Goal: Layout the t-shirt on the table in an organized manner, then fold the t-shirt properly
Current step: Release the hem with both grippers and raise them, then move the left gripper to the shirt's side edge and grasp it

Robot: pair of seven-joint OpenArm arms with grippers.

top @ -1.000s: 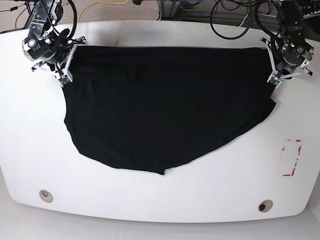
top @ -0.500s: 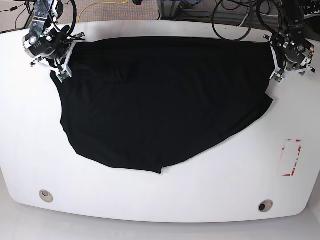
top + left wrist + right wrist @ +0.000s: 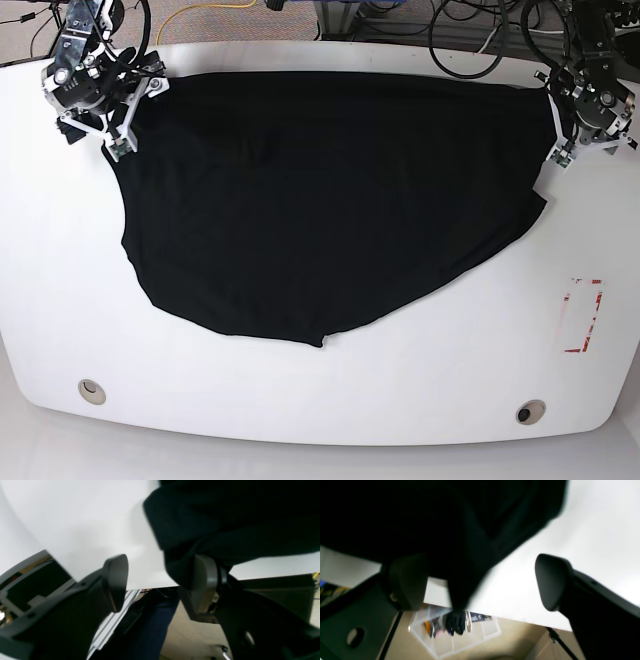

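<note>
At the far left corner of the base view, the right end effector [image 3: 125, 118] sits over the white surface [image 3: 60, 270], at the upper left corner of the black t-shirt [image 3: 330, 200]. Its wrist view shows the jaws spread wide: one dark fingertip [image 3: 553, 581] stands over bare white with nothing against it, while the other is at the cloth's edge, and a fold of the blurred shirt corner hangs in the gap between them without being pinched. The t-shirt itself lies spread flat across the back half of the surface, its straight top edge running along the far rim from one arm to the other and its lower edge curving down to a blunt point near the middle. Near the front edge are two round grommet holes [image 3: 92, 391], one on each side, and a red tape rectangle [image 3: 583, 315] lies at the right, well apart from the cloth. At the far right corner the left end effector [image 3: 560, 150] hovers at the shirt's upper right corner. Its jaws are also parted; one fingertip [image 3: 116, 580] is clear over white, the other rests against the dark cloth, and nothing is clamped between them.
</note>
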